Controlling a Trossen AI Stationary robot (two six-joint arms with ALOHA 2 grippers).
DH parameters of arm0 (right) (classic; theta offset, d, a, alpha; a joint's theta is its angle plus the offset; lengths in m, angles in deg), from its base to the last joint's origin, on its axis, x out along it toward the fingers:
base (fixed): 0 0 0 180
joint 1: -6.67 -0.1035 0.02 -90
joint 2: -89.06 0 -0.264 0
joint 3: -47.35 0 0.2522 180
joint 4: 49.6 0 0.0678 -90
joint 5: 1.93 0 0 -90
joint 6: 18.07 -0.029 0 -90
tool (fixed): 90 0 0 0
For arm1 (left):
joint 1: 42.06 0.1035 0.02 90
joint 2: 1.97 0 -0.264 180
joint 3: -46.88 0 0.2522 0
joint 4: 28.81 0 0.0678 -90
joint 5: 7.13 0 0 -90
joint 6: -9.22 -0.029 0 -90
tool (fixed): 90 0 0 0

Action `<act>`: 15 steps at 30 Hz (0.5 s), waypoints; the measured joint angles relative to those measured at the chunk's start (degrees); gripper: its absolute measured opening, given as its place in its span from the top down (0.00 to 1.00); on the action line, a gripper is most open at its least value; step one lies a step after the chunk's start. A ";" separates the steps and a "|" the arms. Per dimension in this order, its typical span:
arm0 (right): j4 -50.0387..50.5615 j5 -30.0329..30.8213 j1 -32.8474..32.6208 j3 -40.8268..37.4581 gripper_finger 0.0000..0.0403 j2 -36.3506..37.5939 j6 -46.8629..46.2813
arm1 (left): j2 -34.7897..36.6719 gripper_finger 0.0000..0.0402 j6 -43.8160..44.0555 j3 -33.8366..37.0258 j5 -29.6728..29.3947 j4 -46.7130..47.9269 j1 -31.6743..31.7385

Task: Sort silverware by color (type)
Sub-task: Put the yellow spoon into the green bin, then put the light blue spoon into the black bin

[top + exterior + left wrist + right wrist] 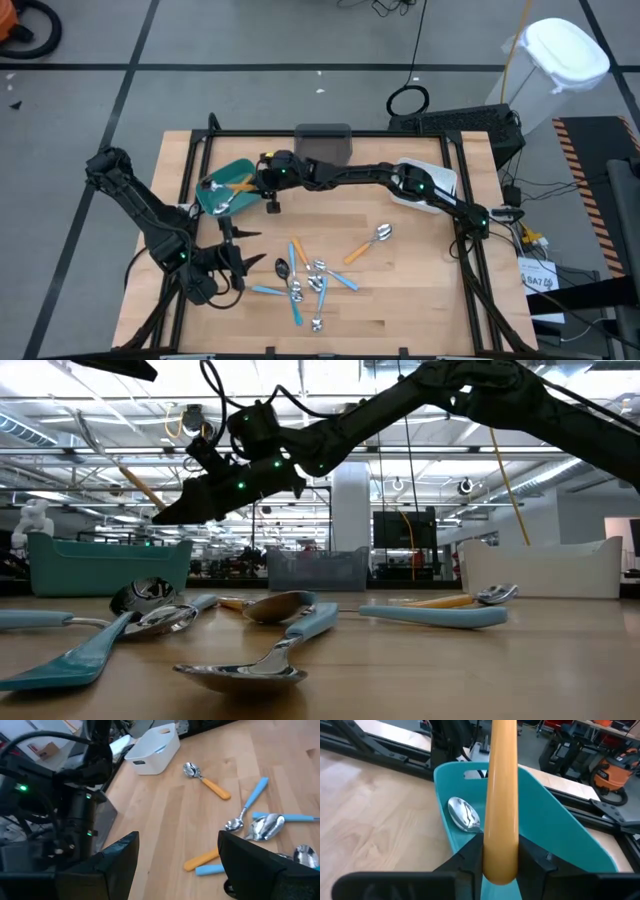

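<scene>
The silverware (305,280) lies in a loose pile on the wooden table near its front edge: silver-headed spoons with blue and orange handles, plus one orange-handled spoon (365,245) a little to the right. My right gripper (265,182) reaches across to the teal bin (225,195) and is shut on an orange-handled utensil (241,183). A silver spoon head (464,814) rests on the bin's floor. My left gripper (235,258) waits open, left of the pile. My right gripper pinches the orange handle (500,855) near one end between its two fingers (470,855). The handle runs forward along the fingers, toward the table's left. It is lifted clear above the teal bin (560,820). Its far end is out of the wrist frame.
A grey bin (323,143) stands at the table's far edge and a white bin (435,185) to the right, partly under my right arm. The left wrist view shows the white bin (155,747) and bare wood (165,815) before the spoons (260,825).
</scene>
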 joint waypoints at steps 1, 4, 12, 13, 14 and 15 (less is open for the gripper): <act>0.00 0.02 0.00 0.00 0.79 0.00 0.10 | 0.00 0.33 -0.01 0.00 -0.26 0.01 0.00; -0.08 0.05 0.00 0.00 0.78 0.00 0.11 | 0.00 0.33 -0.01 0.00 -0.36 0.01 0.00; 1.21 2.08 0.00 0.01 0.78 0.00 0.33 | 0.00 0.33 -0.18 0.00 -0.36 0.01 0.00; 1.21 2.08 0.00 0.01 0.78 0.00 0.31 | 0.00 0.33 -0.18 0.00 -0.36 0.01 0.00; 1.23 2.12 0.00 0.00 0.78 0.00 0.30 | 0.00 0.33 -0.18 0.00 -0.36 0.01 0.00; 1.27 2.12 0.00 0.02 0.78 0.00 0.30 | 0.00 0.33 -0.18 0.00 -0.36 0.01 0.00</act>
